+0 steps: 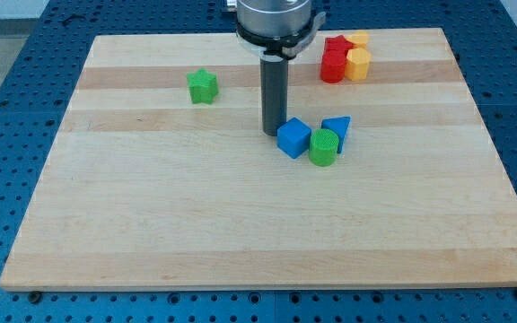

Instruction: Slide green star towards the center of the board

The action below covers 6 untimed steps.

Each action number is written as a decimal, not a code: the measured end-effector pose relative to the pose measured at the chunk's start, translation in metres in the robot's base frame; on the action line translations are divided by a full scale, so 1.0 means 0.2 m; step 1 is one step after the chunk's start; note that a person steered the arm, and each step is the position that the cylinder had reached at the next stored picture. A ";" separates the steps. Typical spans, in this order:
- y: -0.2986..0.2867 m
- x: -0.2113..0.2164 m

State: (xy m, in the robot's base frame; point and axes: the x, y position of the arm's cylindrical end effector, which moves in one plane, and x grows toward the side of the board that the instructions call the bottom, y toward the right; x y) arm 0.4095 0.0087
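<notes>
One relation governs the coming move: the green star (202, 86) lies to the view's left of my tip (271, 133), and a little toward the view's top, well apart from it with bare wood between. The star sits in the upper left part of the board (151, 224), alone, touching nothing. Board centre is roughly where my tip now stands, perhaps slightly lower in the view.

Judgement: to drive the star toward centre, contact must come on its far side, i.e. its left and upper face. My tip is on the wrong side for that. It would need to pass around the star, not straight at it, then push toward the view's right and slightly down.

Arm pose: rod upright, hanging from the grey wrist housing at the view's top centre. No pincer on this rig, so nothing opens or clamps; the rod holds nothing.

Near my tip: blue cube (293, 137) just beside it on the right, possibly touching; the gap cannot be resolved from this angle. Green cylinder (323, 147) touches the cube's right side, blue triangle (337, 129) just behind it.

Red star (335, 47), red cylinder (332, 67) and two yellow blocks (358, 61) cluster at the top right, well clear of the intended path.

Risk: leaving toward the left should not disturb the blue cube.
</notes>
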 end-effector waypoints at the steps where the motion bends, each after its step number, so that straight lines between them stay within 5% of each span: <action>1: 0.04 0.00; 3: -0.02 -0.01; 4: -0.38 -0.03; 6: -0.90 -0.44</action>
State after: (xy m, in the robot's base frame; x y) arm 0.3212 -0.1714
